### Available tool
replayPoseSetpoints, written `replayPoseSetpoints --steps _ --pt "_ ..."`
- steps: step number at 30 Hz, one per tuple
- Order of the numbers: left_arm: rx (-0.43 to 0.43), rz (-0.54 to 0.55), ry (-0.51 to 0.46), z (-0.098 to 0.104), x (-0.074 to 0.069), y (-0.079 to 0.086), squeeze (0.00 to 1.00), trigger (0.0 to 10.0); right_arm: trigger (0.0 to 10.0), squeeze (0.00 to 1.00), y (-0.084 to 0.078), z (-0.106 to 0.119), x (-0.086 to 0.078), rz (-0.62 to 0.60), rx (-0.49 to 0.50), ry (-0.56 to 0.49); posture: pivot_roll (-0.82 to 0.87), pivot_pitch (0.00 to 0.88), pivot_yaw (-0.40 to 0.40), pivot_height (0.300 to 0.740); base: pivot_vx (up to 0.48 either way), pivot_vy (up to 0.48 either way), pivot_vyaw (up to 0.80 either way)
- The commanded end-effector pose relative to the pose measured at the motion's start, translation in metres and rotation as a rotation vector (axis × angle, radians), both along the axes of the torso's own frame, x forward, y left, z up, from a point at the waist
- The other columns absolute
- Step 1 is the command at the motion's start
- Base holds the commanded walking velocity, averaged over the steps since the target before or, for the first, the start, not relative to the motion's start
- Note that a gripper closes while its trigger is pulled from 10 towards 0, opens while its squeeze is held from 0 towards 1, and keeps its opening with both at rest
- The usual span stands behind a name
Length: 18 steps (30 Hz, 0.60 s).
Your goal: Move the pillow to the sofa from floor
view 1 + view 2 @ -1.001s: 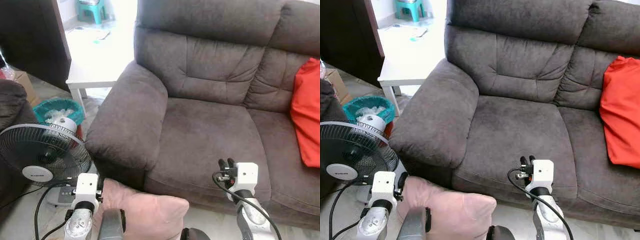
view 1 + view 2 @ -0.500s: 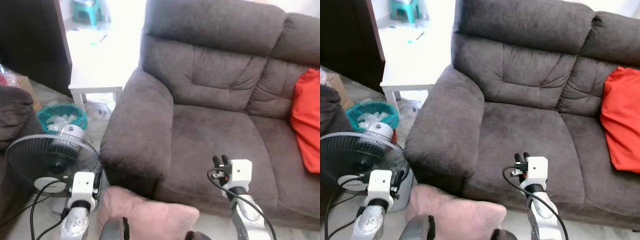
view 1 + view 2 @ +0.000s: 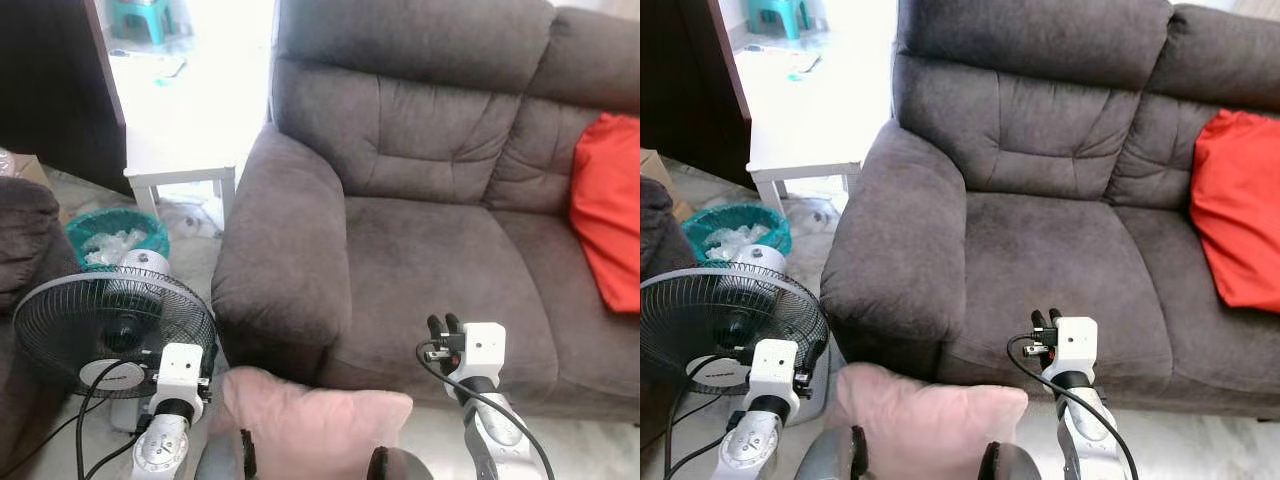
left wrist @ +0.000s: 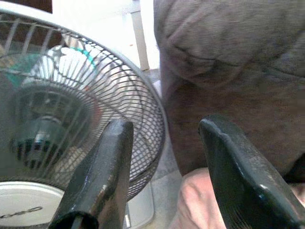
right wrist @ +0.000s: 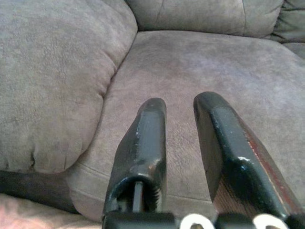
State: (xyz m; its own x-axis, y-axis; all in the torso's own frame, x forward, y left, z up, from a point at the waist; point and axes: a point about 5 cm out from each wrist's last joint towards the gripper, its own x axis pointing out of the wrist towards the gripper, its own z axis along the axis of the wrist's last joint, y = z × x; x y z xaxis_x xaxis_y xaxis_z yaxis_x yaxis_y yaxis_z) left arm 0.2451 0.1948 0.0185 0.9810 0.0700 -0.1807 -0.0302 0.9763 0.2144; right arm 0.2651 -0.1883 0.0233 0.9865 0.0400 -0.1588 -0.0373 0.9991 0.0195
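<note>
A pale pink pillow [image 3: 312,428] lies on the floor against the front of the dark brown sofa [image 3: 430,250], below its left armrest. My left gripper [image 4: 164,157] is open, low beside the pillow's left corner [image 4: 198,202], pointing between the fan and the armrest with nothing between its fingers. My right gripper [image 3: 443,325] hovers in front of the sofa seat's front edge, to the right of the pillow. Its fingers [image 5: 143,138] stand a narrow gap apart and hold nothing.
A standing fan [image 3: 110,325] is on the floor right by my left arm, with its cable trailing. A teal bin [image 3: 115,232] and a white side table [image 3: 178,172] stand behind it. A red cushion [image 3: 605,205] lies on the sofa's right seat.
The whole picture has shifted slightly, so the camera moved. The pillow is now a little further right relative to both grippers, nearer the right one.
</note>
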Motion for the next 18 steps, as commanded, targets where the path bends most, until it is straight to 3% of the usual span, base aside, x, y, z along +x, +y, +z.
replayPoseSetpoints --steps 1,14,15,16,18 --pt "-0.008 -0.014 0.014 -0.003 -0.001 -0.004 0.00 10.0 10.0 0.00 -0.007 0.000 -0.001 -0.019 -0.009 0.003 0.16 0.012 -0.123 0.610 0.000 0.000 0.00" --pt "-0.008 -0.014 0.014 -0.003 -0.001 -0.004 0.00 10.0 10.0 0.00 -0.007 -0.001 -0.001 -0.019 -0.009 0.003 0.16 0.012 -0.123 0.610 0.000 0.000 0.00" --pt "-0.032 -0.059 0.082 -0.013 -0.002 -0.008 0.00 10.0 10.0 0.00 -0.006 -0.001 0.000 -0.019 -0.009 0.008 0.17 0.018 -0.126 0.610 0.000 0.000 0.00" --pt "-0.032 -0.059 0.082 -0.013 -0.002 -0.008 0.00 10.0 10.0 0.00 -0.006 -0.001 0.000 -0.019 -0.009 0.008 0.17 0.018 -0.126 0.610 0.000 0.000 0.00" --pt "-0.114 0.027 0.234 -0.035 0.002 0.007 0.00 10.0 10.0 0.00 -0.009 0.000 0.001 -0.018 -0.012 0.010 0.15 0.031 -0.135 0.610 0.000 0.000 0.00"
